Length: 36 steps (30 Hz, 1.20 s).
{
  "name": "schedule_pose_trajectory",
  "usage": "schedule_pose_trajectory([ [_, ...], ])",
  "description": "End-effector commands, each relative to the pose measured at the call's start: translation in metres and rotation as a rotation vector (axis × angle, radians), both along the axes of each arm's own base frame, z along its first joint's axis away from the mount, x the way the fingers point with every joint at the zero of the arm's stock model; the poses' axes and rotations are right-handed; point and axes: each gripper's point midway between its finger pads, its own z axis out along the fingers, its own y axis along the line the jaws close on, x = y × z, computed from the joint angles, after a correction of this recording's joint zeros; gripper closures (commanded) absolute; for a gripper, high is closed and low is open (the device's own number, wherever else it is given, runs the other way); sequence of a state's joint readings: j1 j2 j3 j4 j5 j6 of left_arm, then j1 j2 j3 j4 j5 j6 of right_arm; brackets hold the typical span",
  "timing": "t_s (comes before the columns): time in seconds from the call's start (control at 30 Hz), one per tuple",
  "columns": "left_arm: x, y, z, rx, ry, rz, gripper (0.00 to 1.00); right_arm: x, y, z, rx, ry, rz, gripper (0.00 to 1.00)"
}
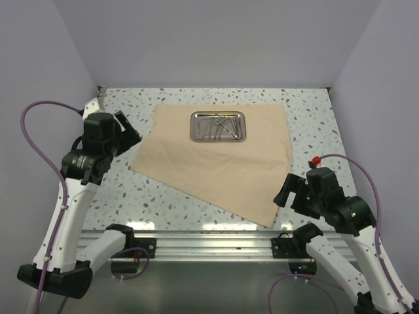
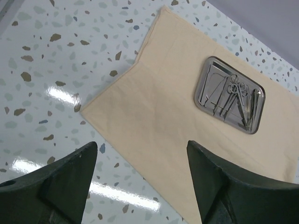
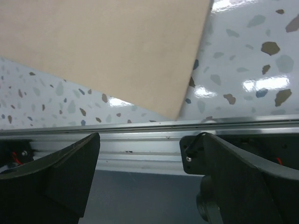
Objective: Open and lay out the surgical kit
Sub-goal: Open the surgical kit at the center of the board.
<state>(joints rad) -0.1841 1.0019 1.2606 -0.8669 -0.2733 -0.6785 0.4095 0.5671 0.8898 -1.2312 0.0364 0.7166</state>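
The beige cloth wrap [image 1: 216, 160] lies spread flat on the speckled table. A small shiny steel tray [image 1: 218, 126] sits on its far part and holds several thin silver instruments [image 2: 230, 95]. The tray also shows in the left wrist view [image 2: 204, 81]. My left gripper [image 1: 131, 134] is open and empty, hovering at the cloth's left corner [image 2: 86, 112]. My right gripper [image 1: 285, 191] is open and empty, just right of the cloth's near corner [image 3: 175, 114], above the table's front rail.
A metal rail [image 1: 209, 243] runs along the table's near edge between the arm bases. Grey walls enclose the table on the left, back and right. Purple cables loop beside both arms.
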Motion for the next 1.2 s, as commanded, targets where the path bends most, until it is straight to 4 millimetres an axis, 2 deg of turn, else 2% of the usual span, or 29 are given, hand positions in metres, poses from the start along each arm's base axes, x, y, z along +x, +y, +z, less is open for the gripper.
schedule_pose_trajectory([
  [0.0,-0.023,-0.003,-0.015,-0.061,0.046,0.016,0.18,-0.027,-0.031,0.000,-0.126,0.069,-0.036,0.04],
  [0.1,-0.032,-0.010,-0.024,-0.093,0.061,-0.017,0.18,-0.025,-0.035,0.015,-0.136,0.033,-0.047,0.03],
  [0.2,-0.037,-0.013,-0.045,-0.107,0.108,-0.022,0.18,-0.016,-0.027,0.026,-0.100,0.002,-0.044,0.03],
  [0.23,-0.039,-0.014,-0.063,-0.098,0.150,-0.026,0.18,-0.009,-0.021,0.031,-0.083,-0.008,-0.036,0.03],
  [0.3,-0.041,-0.012,-0.083,-0.085,0.198,-0.009,0.17,-0.001,-0.017,0.035,-0.080,-0.022,-0.026,0.03],
  [0.33,-0.047,-0.011,-0.106,-0.079,0.263,0.012,0.16,0.007,-0.013,0.038,-0.078,-0.028,-0.020,0.03],
  [0.4,-0.050,-0.004,-0.123,-0.061,0.295,0.050,0.13,0.015,-0.011,0.041,-0.093,-0.031,0.000,0.03],
  [0.43,-0.055,-0.002,-0.140,-0.053,0.323,0.064,0.12,0.019,-0.010,0.046,-0.098,-0.044,0.007,0.04],
  [0.5,-0.046,-0.004,-0.148,-0.064,0.289,0.063,0.11,0.026,-0.012,0.048,-0.134,-0.035,0.015,0.04],
  [0.53,-0.047,-0.005,-0.163,-0.059,0.316,0.062,0.11,0.028,-0.012,0.053,-0.139,-0.047,0.017,0.04],
  [0.67,-0.031,-0.010,-0.195,-0.057,0.373,0.057,0.11,0.036,-0.013,0.055,-0.164,-0.064,0.033,0.03],
  [0.73,-0.020,-0.012,-0.206,-0.058,0.371,0.059,0.11,0.039,-0.010,0.051,-0.169,-0.053,0.041,0.03],
  [0.8,-0.007,-0.015,-0.208,-0.068,0.340,0.058,0.11,0.042,-0.009,0.046,-0.179,-0.030,0.046,0.03],
  [0.9,0.003,-0.021,-0.226,-0.079,0.370,0.051,0.11,0.047,-0.008,0.038,-0.191,-0.007,0.045,0.03],
  [0.93,0.003,-0.021,-0.240,-0.072,0.410,0.054,0.11,0.050,-0.007,0.036,-0.193,-0.008,0.045,0.03],
  [1.03,0.005,-0.023,-0.262,-0.075,0.450,0.060,0.12,0.057,-0.006,0.031,-0.214,0.010,0.046,0.03],
  [1.17,0.005,-0.024,-0.281,-0.072,0.494,0.069,0.20,0.066,-0.007,0.028,-0.251,0.027,0.059,0.03],
])
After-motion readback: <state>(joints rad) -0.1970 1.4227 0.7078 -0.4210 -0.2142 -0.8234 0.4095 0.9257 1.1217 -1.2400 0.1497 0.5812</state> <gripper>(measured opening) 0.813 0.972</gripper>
